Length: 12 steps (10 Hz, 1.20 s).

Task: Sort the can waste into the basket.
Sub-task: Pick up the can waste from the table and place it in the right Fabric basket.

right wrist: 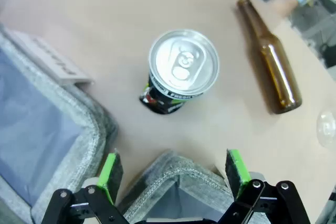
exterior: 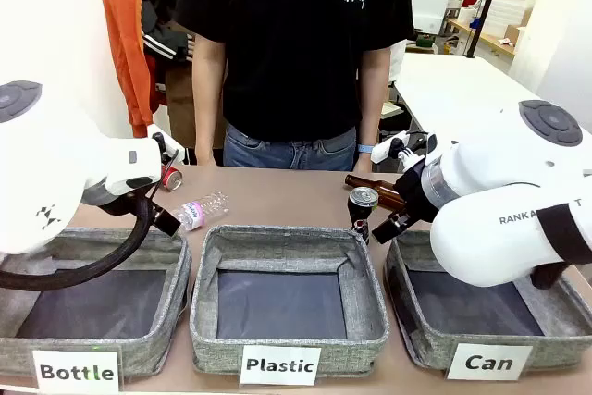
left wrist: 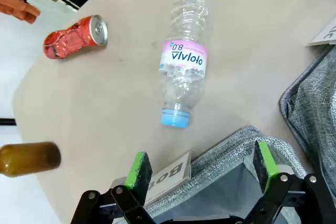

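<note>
The black can [exterior: 363, 203] with its silver top stands upright on the table behind the gap between two bins; in the right wrist view the black can [right wrist: 181, 72] is just beyond my right gripper [right wrist: 174, 166]. That right gripper [exterior: 396, 190] is open and empty, hovering over the far left corner of the grey "Can" basket [exterior: 435, 344]. The crushed red can [exterior: 171, 178] lies on its side at the far left, also seen as the crushed red can [left wrist: 76, 36]. My left gripper [left wrist: 199, 169], left gripper [exterior: 169, 193], is open and empty above the "Bottle" bin's far edge.
A clear plastic bottle [left wrist: 185, 74] with a blue cap lies between my left gripper and the red can. A brown glass bottle [right wrist: 270, 72] lies right of the black can, another brown bottle [left wrist: 29, 158] at the table edge. The "Plastic" bin [exterior: 287, 344] and "Bottle" bin [exterior: 139, 344] stand alongside. A person [exterior: 291, 43] stands opposite.
</note>
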Each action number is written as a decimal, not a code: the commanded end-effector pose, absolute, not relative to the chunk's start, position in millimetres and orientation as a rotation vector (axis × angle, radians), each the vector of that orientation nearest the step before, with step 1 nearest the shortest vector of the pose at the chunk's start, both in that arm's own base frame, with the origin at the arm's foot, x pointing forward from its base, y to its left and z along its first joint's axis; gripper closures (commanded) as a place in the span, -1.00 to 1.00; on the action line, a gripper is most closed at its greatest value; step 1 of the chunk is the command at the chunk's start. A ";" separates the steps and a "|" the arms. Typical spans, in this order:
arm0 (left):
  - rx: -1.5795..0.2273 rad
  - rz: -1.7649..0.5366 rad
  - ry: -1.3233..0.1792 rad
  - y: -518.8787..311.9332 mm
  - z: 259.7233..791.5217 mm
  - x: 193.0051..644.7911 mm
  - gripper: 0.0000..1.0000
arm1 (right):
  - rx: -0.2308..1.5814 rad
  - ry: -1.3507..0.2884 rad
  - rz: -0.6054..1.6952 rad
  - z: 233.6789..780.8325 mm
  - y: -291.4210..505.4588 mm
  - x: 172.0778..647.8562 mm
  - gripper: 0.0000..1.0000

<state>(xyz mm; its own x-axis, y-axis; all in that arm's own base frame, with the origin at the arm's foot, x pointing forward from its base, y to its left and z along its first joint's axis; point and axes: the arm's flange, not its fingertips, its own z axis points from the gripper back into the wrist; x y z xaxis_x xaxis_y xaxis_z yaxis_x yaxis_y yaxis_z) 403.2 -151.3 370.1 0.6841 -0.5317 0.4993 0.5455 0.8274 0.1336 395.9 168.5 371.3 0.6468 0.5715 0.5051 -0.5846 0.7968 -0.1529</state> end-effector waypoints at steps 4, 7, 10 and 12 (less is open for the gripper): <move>-0.027 -0.604 -0.551 -151.3 370.2 403.1 -1.00 | 0.025 -0.566 0.658 371.3 168.5 395.9 -1.00; -0.027 -0.604 -0.551 -151.3 370.2 403.1 -1.00 | 0.025 -0.566 0.658 371.3 168.5 395.9 -1.00; -0.027 -0.604 -0.551 -151.3 370.2 403.1 -1.00 | 0.025 -0.566 0.658 371.3 168.5 395.9 -1.00; -0.027 -0.604 -0.551 -151.3 370.2 403.1 -1.00 | 0.025 -0.566 0.658 371.3 168.5 395.9 -1.00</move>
